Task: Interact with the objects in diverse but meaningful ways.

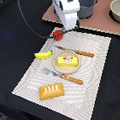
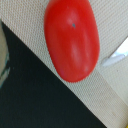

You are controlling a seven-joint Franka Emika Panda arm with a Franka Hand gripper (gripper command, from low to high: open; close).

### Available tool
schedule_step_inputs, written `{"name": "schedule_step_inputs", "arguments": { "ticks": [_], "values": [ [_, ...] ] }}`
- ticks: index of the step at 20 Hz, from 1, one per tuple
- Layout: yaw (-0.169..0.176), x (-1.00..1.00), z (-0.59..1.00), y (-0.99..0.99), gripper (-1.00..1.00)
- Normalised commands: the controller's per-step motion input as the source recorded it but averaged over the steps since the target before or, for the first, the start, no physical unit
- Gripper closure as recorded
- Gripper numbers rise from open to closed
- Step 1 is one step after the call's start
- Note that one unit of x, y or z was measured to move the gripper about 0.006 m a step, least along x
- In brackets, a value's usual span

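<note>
Gripper (image 1: 58, 31) hovering low over tomato (image 1: 57, 32) at the far edge of the mat (image 1: 27, 80); fingers open. Tomato (image 2: 71, 39) filling the wrist view, lying on mat weave. Butter (image 1: 66, 60) sitting on plate (image 1: 58, 67) mid-mat, banana (image 1: 44, 55) beside it, bread (image 1: 51, 90) nearer the front.

We see only the arm's lower part (image 1: 68, 13) in the exterior view: a white, smooth, rounded shell with a darker band near its top. A thin dark cable (image 1: 25, 20) curves beside it.
</note>
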Motion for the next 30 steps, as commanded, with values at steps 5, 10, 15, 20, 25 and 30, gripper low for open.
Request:
{"name": "schedule_step_inputs", "arguments": {
  "ticks": [5, 10, 15, 20, 25, 30],
  "values": [
    [0.063, -0.28, -0.41, 0.0, -1.0],
    [0.063, -0.27, -0.35, 0.0, -1.0],
    [0.068, -0.26, -0.22, -0.03, 1.0],
    [0.068, -0.22, -0.11, -0.01, 1.0],
    [0.053, -0.09, 0.0, -0.01, 1.0],
    [0.021, 0.03, 0.41, 0.0, 1.0]
  ]
}}
